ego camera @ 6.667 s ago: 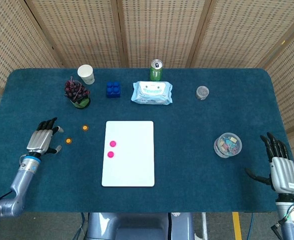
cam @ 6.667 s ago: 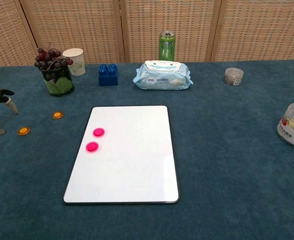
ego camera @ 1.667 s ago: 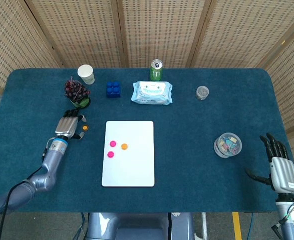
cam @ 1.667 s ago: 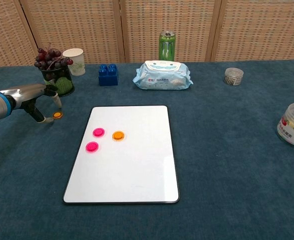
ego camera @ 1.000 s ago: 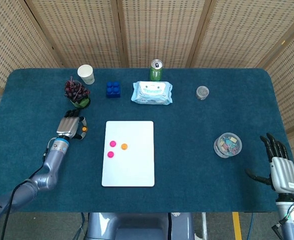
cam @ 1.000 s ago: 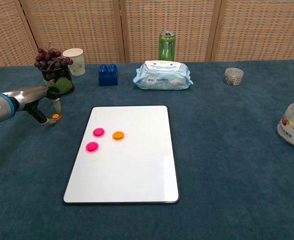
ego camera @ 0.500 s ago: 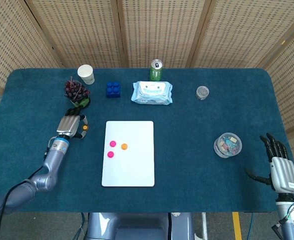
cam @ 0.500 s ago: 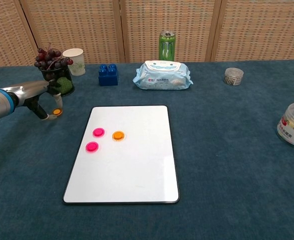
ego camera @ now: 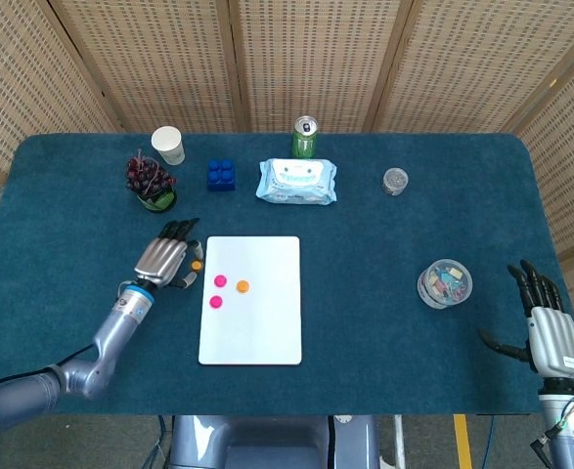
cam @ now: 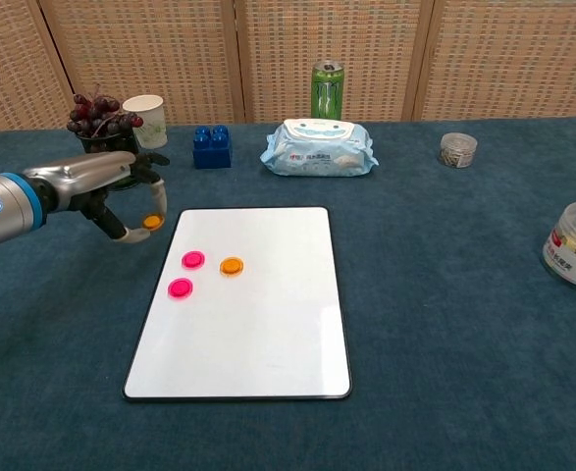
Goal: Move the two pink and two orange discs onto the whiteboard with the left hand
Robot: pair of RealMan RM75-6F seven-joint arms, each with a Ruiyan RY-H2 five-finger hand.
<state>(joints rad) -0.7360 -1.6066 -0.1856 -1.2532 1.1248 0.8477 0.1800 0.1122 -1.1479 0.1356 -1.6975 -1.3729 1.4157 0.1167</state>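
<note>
left robot hand (cam: 121,201) pinched last orange disc (cam: 151,222) just left of whiteboard (cam: 258,334) (carried for placing) | three discs lay on board | right robot hand (ego camera: 547,327) idle, fingers spread, at desk's near right

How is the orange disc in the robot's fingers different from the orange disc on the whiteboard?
The held orange disc is pinched by the left hand, just left of the whiteboard; the placed orange disc lies flat on it. The held one is partly hidden by fingers; the placed one shows whole, beside two pink discs. Both look the same colour and round shape.
</note>
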